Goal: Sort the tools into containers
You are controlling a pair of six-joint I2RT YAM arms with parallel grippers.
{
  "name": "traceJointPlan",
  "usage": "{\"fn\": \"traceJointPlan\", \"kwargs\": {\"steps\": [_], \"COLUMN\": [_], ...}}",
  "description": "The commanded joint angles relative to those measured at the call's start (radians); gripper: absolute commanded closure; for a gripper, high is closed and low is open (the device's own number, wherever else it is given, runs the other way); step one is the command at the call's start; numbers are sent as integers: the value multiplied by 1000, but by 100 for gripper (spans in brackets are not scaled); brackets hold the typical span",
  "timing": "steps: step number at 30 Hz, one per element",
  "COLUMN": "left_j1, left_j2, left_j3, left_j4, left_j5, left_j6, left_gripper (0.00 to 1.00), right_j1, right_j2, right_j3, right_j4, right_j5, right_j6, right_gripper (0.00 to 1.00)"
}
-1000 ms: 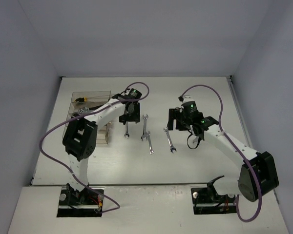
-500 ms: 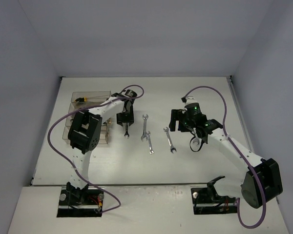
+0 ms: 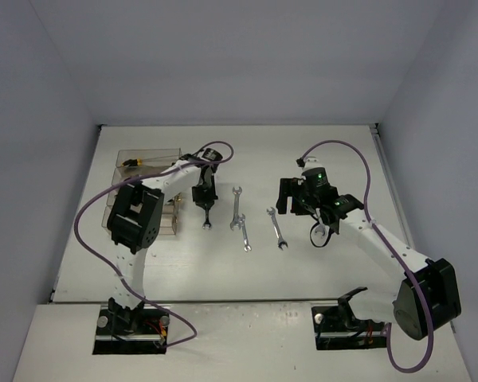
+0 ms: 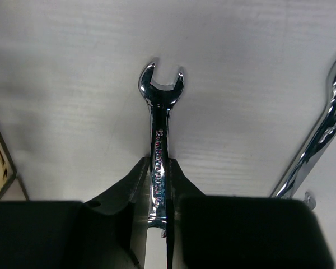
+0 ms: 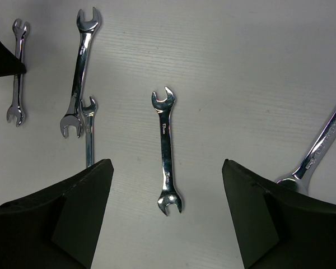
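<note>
White table carried stiff, slick steel: left fingers pinched one wrench low on its shank, probably secure; right fingers hung spread above another wrench.

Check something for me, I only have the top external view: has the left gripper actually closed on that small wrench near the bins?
Observer: Yes, the left wrist view shows the left gripper shut on the small wrench, clamping its shank with the open-end head sticking out ahead.
Operator: And the right gripper?
Observer: The right gripper is open and holds nothing; a double open-end wrench lies on the table, in line with the gap between its jaws.
</note>
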Motion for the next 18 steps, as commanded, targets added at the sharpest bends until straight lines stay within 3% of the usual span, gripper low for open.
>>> {"fn": "traceJointPlan", "kwargs": {"steps": [1,13,18], "left_j1": [-2,15,150], "left_j2": [-188,-539,-692], "left_j3": [-53,-221,-352], "left_j4": [-29,1,8], "left_j5": [13,-65,-99], "left_j6": [-79,-315,-451], "left_gripper": [100,100,100], "right_j1": [-7,-15,-18], "right_j2": [-29,-49,-57], "right_j3": [2,4,5], "right_j4": [30,31,31], "right_j5": [-6,-29,-41], "right_j6": [-8,-32,-38], "right_gripper": [24,24,24]}}
